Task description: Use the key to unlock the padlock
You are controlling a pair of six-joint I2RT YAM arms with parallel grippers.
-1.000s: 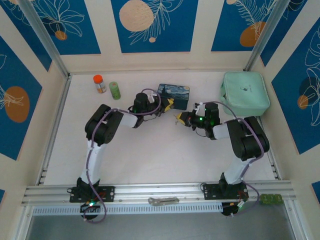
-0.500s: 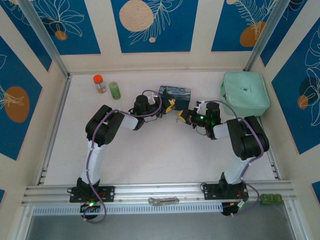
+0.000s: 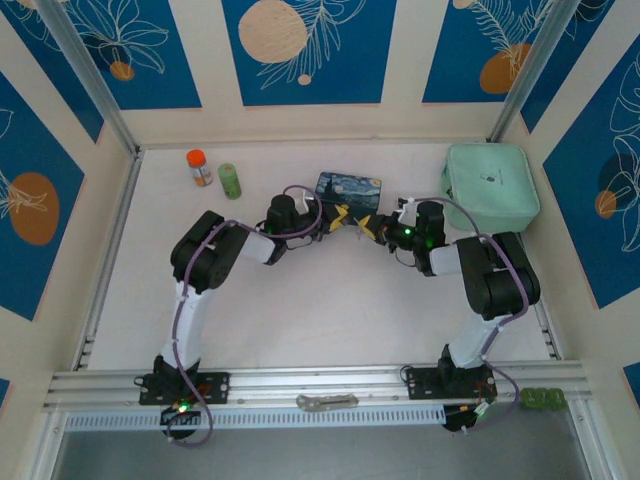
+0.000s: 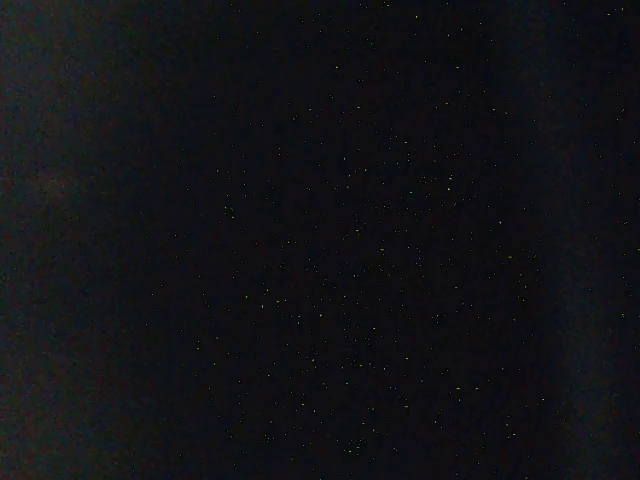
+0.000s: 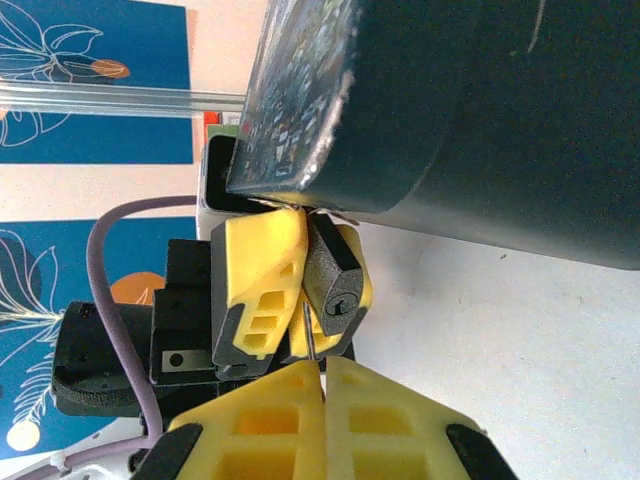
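Note:
In the right wrist view the padlock (image 5: 335, 278), a small dark grey block, faces me with its keyhole end. It is pinched between the yellow fingers (image 5: 255, 285) of my left gripper (image 3: 340, 214). My right gripper (image 5: 324, 366) is shut on the key (image 5: 311, 338), a thin pale blade sticking up from between its pads. The blade's tip stands just left of the keyhole, beside the padlock body and outside the slot. In the top view my right gripper (image 3: 367, 224) meets the left one tip to tip. The left wrist view is black.
The blue starry tin box (image 3: 348, 192) stands right behind both grippers and looms close (image 5: 440, 110). A mint case (image 3: 488, 186) lies at the back right. An orange-capped bottle (image 3: 198, 167) and a green roll (image 3: 229, 180) stand at the back left. A silver metal piece (image 3: 326, 401) rests on the front rail.
My right gripper has moved away from the near edge with the key. The left gripper has barely shifted.

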